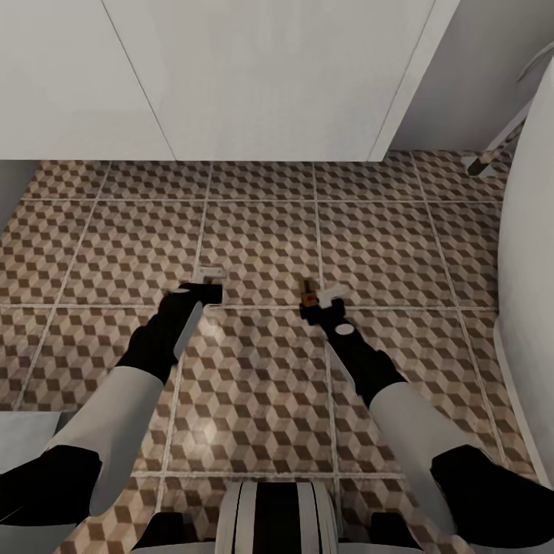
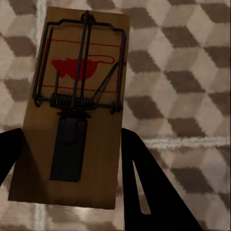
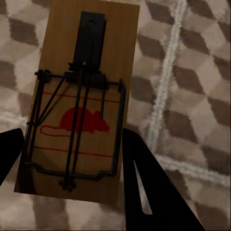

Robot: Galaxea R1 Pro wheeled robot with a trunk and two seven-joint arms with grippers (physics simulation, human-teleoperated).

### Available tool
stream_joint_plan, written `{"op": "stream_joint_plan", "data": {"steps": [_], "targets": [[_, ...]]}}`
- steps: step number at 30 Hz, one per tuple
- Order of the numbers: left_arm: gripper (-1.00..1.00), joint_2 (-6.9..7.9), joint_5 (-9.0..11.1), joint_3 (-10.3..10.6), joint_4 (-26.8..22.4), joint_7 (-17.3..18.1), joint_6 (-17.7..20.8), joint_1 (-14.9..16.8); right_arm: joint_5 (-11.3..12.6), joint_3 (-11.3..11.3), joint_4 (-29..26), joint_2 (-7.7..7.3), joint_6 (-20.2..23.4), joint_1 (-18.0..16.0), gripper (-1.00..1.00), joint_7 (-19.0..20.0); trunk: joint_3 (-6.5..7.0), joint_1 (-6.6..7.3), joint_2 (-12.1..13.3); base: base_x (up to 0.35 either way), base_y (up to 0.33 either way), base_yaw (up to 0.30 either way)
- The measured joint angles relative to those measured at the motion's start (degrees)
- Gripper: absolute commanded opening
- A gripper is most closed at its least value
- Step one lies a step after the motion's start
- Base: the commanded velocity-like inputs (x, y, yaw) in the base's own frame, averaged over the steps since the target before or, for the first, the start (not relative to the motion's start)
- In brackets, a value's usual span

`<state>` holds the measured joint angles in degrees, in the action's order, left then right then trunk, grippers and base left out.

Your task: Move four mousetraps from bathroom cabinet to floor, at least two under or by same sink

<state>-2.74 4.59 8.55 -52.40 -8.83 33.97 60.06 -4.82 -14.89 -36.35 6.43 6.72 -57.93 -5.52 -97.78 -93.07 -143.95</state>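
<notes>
The bathroom floor (image 1: 261,231) runs to a white wall on the far side. Both arms reach forward and down over it. The left gripper (image 1: 206,283) has its jaws pinching a mousetrap (image 2: 72,110); the right gripper (image 1: 322,298) pinches another trap (image 3: 82,106). Each board hangs well above the tiles. I would lower each flat, then let go gently so neither flips.

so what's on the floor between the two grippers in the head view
Nothing: between the left gripper and the right gripper, the head view shows bare patterned bathroom floor. Each gripper holds its own mousetrap.
</notes>
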Motion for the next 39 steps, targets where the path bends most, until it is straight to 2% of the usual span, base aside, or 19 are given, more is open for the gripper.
{"op": "stream_joint_plan", "data": {"steps": [5, 9, 23, 29, 39], "targets": [[-1.00, -0.01, 0.0, 0.0, -5.5, 0.0, 0.3, 0.0, 0.0, 0.1, 0.0, -0.34, 3.8, -0.9, -1.00, -0.3, 0.00, 0.00, 0.0, 0.000, 0.000, 0.000], [-1.00, 0.09, 0.0, 0.0, -7.5, 0.1, 0.4, -0.1, 0.0, 0.1, 0.1, -0.41, 5.9, -2.8, -1.00, -0.4, 0.00, 0.00, 0.0, 0.000, 0.000, 0.000], [-1.00, 0.27, 0.1, 0.0, -7.6, 0.0, 0.5, -0.2, 0.1, 0.0, -0.7, -0.35, 6.5, -4.0, -1.00, -0.4, 0.00, 0.00, 0.0, 0.000, 0.000, 0.000], [-1.00, 0.26, 0.1, 0.0, -7.6, 0.0, 2.3, -0.4, 0.0, -0.2, -2.5, -0.42, 6.7, -4.0, -1.00, -0.5, 0.00, 0.00, 0.0, 0.000, 0.000, 0.000], [-1.00, 0.14, 0.1, 0.0, -8.0, 0.0, 3.3, -0.4, 0.0, -0.2, -4.6, -0.43, 7.0, -4.0, -1.00, -0.6, -2.21, -0.27, -0.1, 0.000, 0.000, 0.000]]}}
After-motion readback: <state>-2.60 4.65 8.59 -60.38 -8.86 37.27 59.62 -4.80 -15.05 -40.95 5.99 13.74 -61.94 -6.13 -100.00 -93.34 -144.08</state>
